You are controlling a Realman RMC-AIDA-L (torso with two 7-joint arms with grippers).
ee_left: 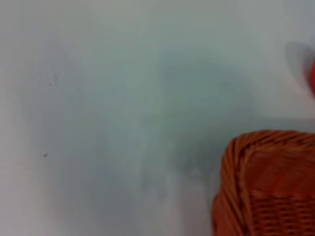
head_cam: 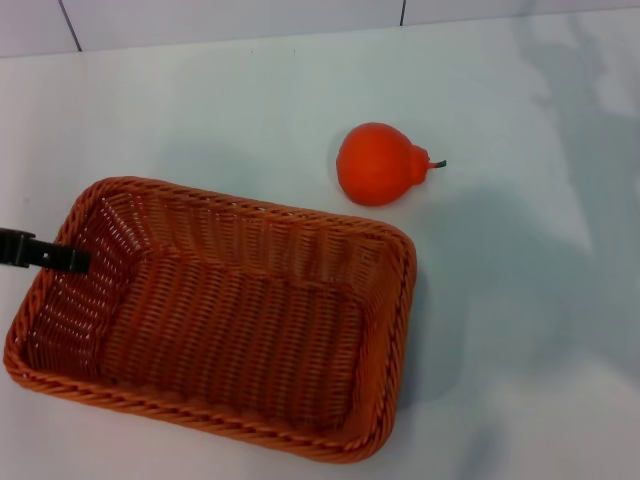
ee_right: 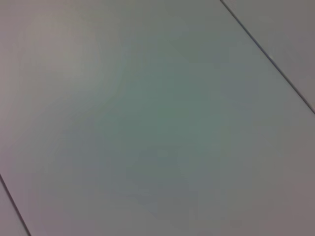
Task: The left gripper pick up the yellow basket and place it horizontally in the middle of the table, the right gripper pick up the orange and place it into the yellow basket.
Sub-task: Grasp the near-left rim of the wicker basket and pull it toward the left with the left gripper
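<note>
The basket [head_cam: 215,320] lies on the white worktop [head_cam: 520,330], toward the near left of the head view, its long side running roughly left to right and slightly skewed. It is empty, woven of orange-brown wicker with a braided rim, sloping walls and a flat ribbed floor.

The orange [head_cam: 379,164] sits on the worktop beyond the basket's far right corner, near it but apart. It is smooth and matte, round with a bulging end and a short dark stem pointing right. Nothing stands between it and the basket.

The left gripper [head_cam: 45,253] enters from the left edge as a thin black bar whose tip reaches the basket's left rim. Only this tip shows, so whether the fingers are open, closed or clamped on the rim cannot be told.

The left wrist view shows one rounded basket corner [ee_left: 266,182], cut off by the frame, and a sliver of the orange [ee_left: 312,77] at the edge.

The right gripper shows in no view. The right wrist view shows only a pale flat surface crossed by thin dark seams. Soft grey shadows fall on the worktop's right side, and dark seams cross the pale surface beyond its far edge.
</note>
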